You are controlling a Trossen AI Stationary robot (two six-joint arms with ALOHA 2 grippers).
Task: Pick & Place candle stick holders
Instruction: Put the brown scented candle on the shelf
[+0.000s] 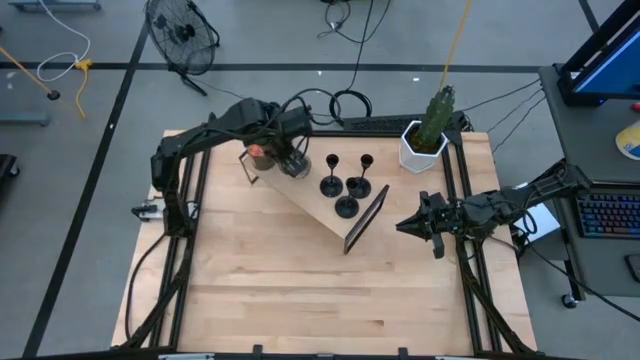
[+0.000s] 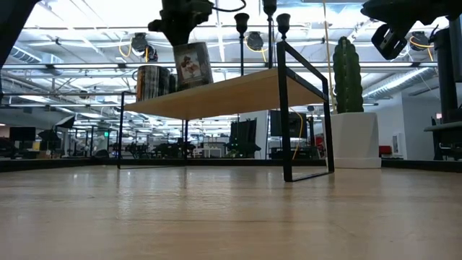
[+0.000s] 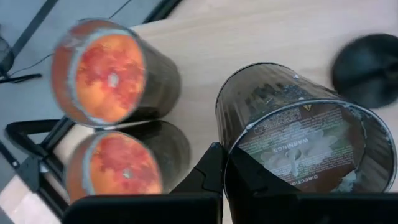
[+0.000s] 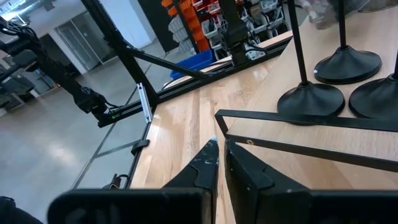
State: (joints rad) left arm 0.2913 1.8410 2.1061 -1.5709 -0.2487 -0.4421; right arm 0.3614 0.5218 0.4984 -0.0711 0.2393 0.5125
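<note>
- Candle stick holders (image 1: 346, 183) clustered at shelf (image 1: 310, 205) right end; bare table (image 1: 300, 290) in front
- Left gripper (image 1: 292, 163) over shelf, clenched on grey jar (image 3: 298, 134)
- Right gripper (image 1: 405, 226) clenched empty, beside shelf end

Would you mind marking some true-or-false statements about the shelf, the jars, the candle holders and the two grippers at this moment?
1. The left gripper holds a grey glass jar lifted off the shelf. True.
2. The black candle holders stand on the floor beside the table. False: they stand on the shelf.
3. The right gripper is shut on a candle holder. False: it is shut on nothing, off the shelf's end.
4. A cactus in a white pot stands at the table's far edge. True.
5. An orange-filled jar stands on the shelf. True.
</note>
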